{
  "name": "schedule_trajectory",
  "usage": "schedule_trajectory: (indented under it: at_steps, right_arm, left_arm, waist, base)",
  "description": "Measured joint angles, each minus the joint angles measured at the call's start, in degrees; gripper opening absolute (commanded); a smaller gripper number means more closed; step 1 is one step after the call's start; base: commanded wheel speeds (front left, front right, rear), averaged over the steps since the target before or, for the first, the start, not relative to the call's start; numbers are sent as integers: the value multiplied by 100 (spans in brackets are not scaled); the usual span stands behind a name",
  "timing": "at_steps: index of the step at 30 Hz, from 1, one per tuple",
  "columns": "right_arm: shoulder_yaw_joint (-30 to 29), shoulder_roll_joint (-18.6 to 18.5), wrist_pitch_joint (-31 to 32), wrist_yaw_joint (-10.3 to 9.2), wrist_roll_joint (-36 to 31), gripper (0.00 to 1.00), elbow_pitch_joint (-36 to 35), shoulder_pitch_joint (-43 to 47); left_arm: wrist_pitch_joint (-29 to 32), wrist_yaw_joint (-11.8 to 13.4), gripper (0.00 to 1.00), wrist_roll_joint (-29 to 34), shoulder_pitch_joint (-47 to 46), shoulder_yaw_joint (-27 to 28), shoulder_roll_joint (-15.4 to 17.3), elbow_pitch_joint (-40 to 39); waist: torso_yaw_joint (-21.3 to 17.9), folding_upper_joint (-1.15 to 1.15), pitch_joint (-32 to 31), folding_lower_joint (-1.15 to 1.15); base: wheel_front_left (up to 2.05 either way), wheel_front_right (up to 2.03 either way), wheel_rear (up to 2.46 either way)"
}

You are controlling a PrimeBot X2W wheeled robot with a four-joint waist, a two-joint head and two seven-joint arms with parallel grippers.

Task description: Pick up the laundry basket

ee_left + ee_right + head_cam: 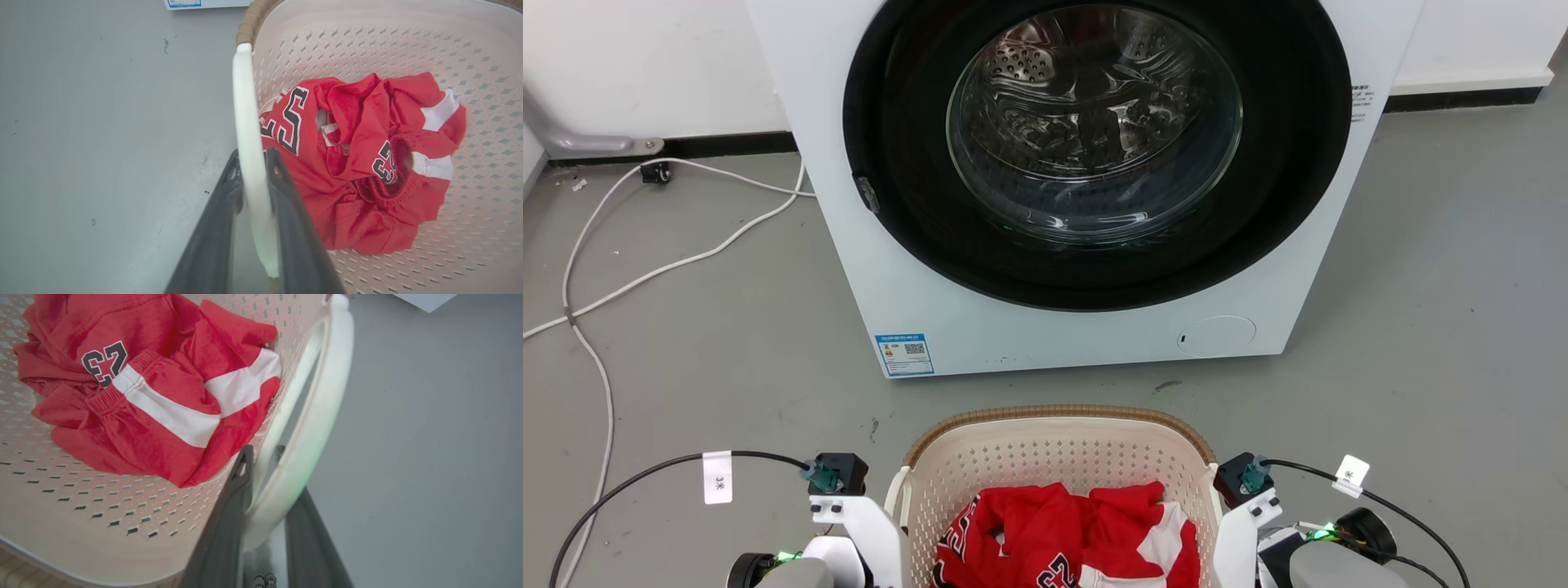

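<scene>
My left gripper (252, 159) pinches the white left handle (245, 122) of the laundry basket (1054, 412). My right gripper (262, 451) clamps the right handle (318, 416). The basket holds a red jersey (359, 163) and lies between my arms, near the washing machine (1045, 335).

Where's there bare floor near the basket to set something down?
Bare floor lies right of the washer and laundry basket, and left of them up to the white cables. Crowded: the narrow strip between washer and basket, and inside the basket, under red clothes.
</scene>
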Motion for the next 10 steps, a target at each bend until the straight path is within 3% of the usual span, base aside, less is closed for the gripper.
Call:
schedule_trajectory:
  at_steps: [10]
  right_arm:
    - [73, 0, -1, 0, 75, 0, 8, -4]
  left_arm:
    - [-13, 0, 0, -138, -7, -129, 11, 10]
  waist:
    - [13, 0, 8, 0]
  base:
    - [0, 0, 0]
